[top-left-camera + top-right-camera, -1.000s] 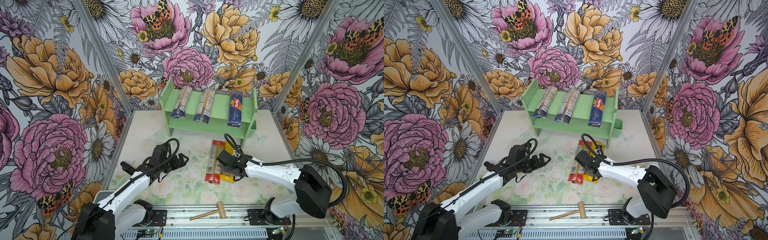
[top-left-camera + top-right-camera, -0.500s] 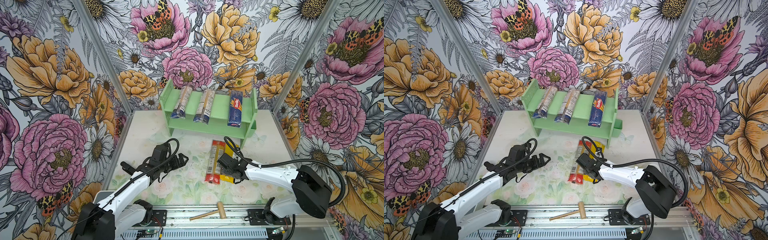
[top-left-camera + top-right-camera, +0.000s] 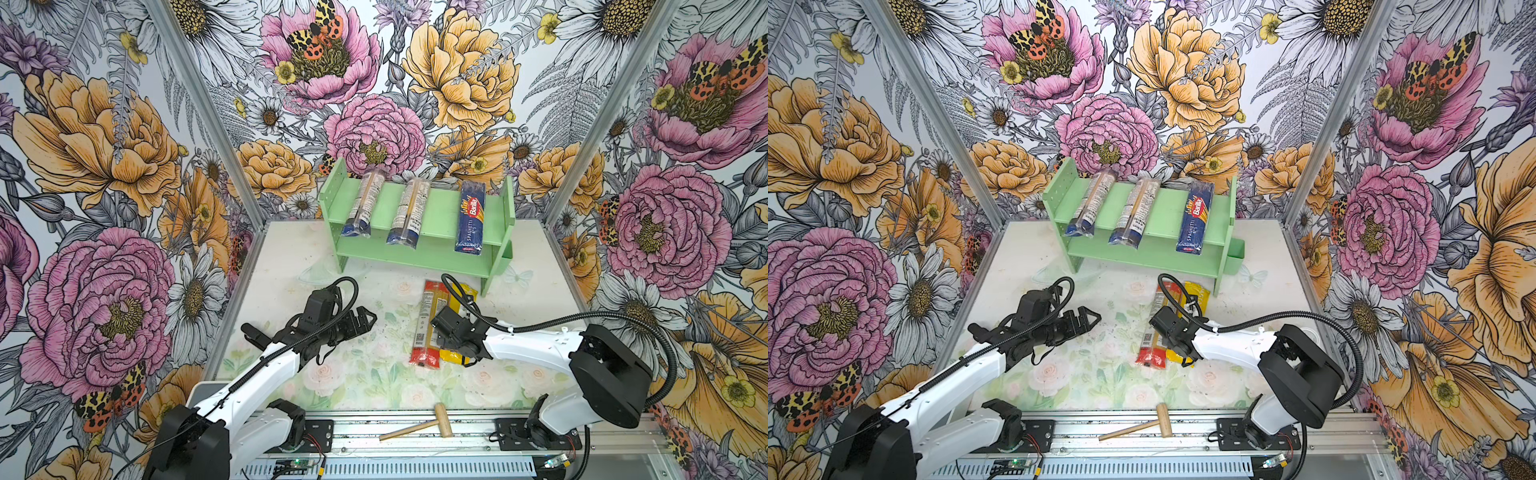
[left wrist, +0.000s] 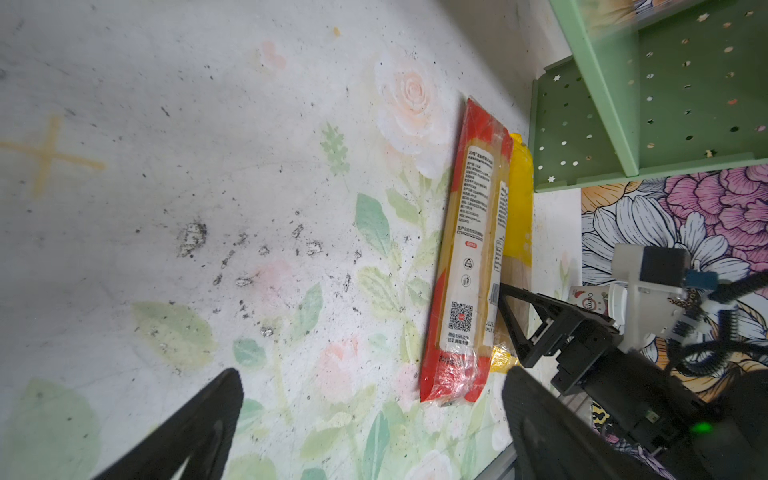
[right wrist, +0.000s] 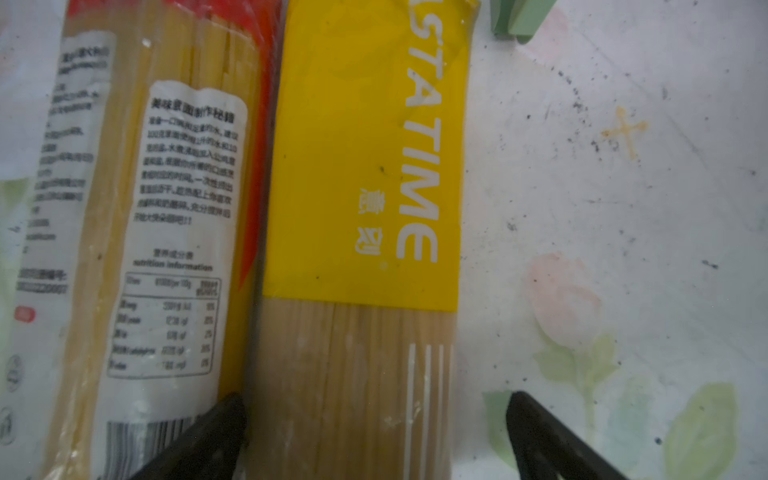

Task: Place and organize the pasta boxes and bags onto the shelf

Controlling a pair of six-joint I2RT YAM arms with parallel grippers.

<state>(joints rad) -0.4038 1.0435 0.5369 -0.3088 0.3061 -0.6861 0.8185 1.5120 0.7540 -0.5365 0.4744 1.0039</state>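
Observation:
The mint-green shelf (image 3: 436, 208) (image 3: 1154, 212) stands at the back. Its upper tier holds two clear blue-ended bags (image 3: 361, 203) (image 3: 409, 210) and a dark blue Barilla box (image 3: 471, 218). On the table lie a red-ended bag (image 3: 428, 320) (image 4: 469, 257) and, touching it, a yellow bag (image 3: 459, 295) (image 5: 365, 166). My right gripper (image 3: 453, 345) (image 5: 374, 415) is open and low over the yellow bag's clear near part. One finger sits at the seam with the red-ended bag, the other over bare table. Off to the left, my left gripper (image 3: 368, 318) (image 4: 372, 386) hangs open and holds nothing.
A small wooden mallet (image 3: 419, 424) (image 3: 1142, 422) lies on the front rail. The shelf's right leg (image 3: 486, 282) stands just beyond the yellow bag's far end. Flowered walls close in the table on three sides.
My right gripper has eased a little left and toward the near end of the yellow bag, jaws still open. The left arm has not moved.

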